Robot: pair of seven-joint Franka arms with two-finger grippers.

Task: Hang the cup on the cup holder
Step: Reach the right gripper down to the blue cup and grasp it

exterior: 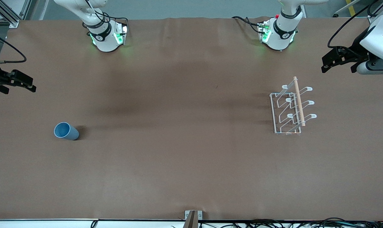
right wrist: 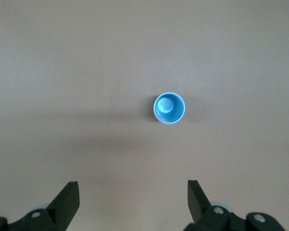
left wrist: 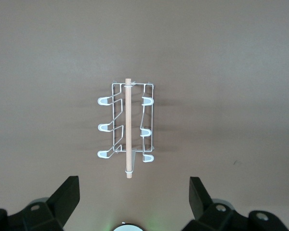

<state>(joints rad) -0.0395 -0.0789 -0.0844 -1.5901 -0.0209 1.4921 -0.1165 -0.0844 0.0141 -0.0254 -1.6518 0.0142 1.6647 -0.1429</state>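
While no writing shows — cup upright, cup holder well apart.

Brown table cover, faintly creased. Cables along the near edge. Small metal bracket at near edge, mid-table.

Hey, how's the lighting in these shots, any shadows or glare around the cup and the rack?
Front view: soft shadow beside the light-blue plastic cup, faint dark bands across the brown table, green glow at both arm bases. Left wrist view: the white wire cup holder casts a pale shadow. Right wrist view: even light, no glare.
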